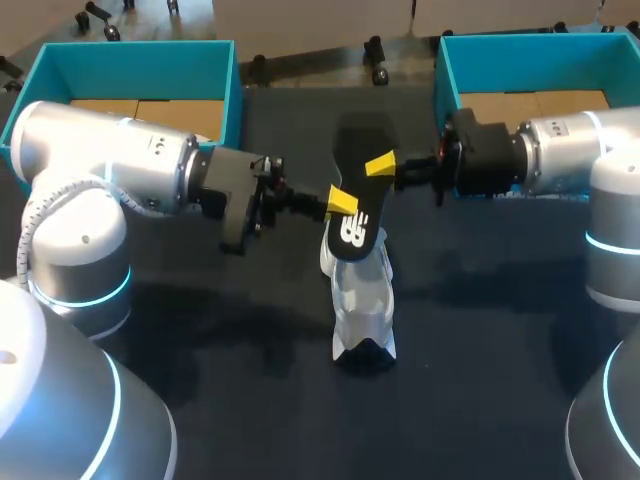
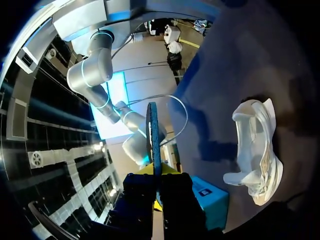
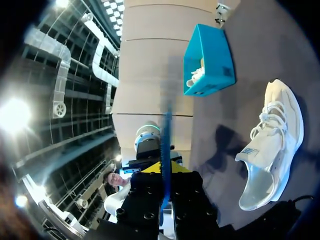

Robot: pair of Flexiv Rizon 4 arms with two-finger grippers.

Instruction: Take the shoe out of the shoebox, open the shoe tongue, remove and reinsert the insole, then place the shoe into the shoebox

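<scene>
Above the white mesh sneaker (image 1: 362,300) on the dark table (image 1: 480,390), you hold the thin black foam insole (image 1: 358,195) from 2 sides: left gripper (image 1: 343,203) and right gripper (image 1: 380,165) each clamp an edge. It looks light and floppy, so feed it in toe-first. Behind, the left teal cardboard shoebox (image 1: 140,55) and the right teal cardboard shoebox (image 1: 530,45) show brown lining, with something white in the left one.

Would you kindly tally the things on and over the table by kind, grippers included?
shoe: 1
insole: 1
teal boxes: 2
grippers: 2 (left gripper, right gripper)
Total: 6
</scene>
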